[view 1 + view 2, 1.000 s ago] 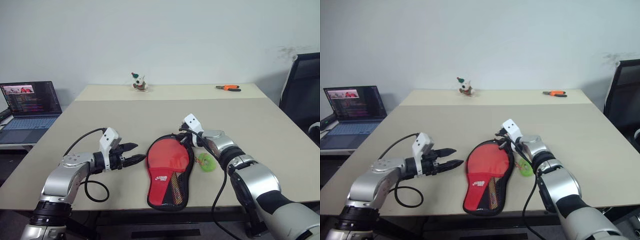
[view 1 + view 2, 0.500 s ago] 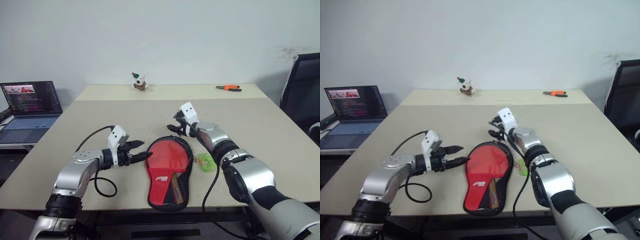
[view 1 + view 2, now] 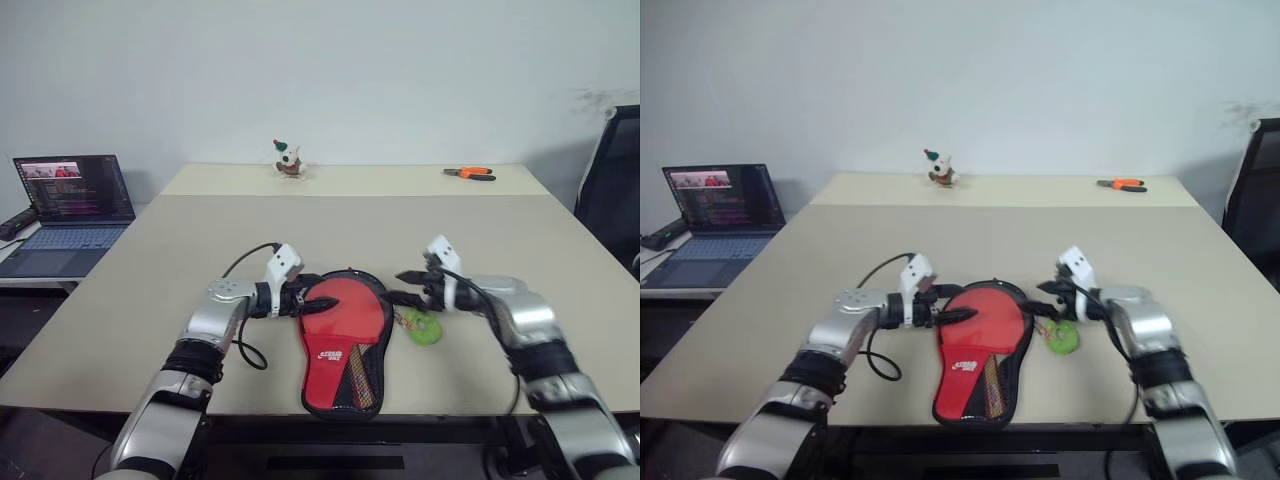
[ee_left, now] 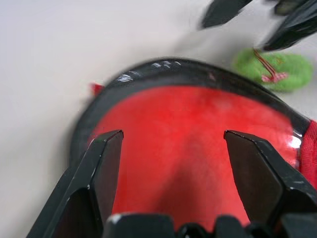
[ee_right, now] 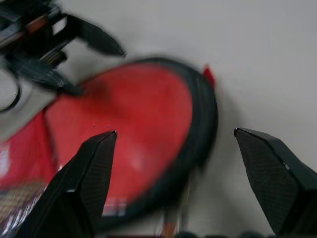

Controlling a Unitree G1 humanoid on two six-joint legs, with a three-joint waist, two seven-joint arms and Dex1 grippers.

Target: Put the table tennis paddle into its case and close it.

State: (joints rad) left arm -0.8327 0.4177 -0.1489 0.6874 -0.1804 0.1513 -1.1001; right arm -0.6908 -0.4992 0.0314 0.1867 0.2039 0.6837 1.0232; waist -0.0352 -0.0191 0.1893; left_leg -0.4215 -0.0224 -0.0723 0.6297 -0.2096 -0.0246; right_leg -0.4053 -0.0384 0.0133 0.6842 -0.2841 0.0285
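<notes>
Surface (image 3: 180, 250): pale beige, with a second slab butted on along the far side. Near front edge, centre: case (image 3: 372, 385), lying closed, red front up, paddle (image 3: 341, 312) inside. Just beside it on the right: green pull tag (image 3: 421, 327). Far edge: small figurine (image 3: 288, 160); orange-handled pliers (image 3: 468, 173).

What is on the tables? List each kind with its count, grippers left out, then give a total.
Paddle: 1
Case: 1
Green tag: 1
Toy figure: 1
Orange pliers: 1
Laptop: 1
Total: 6
</notes>
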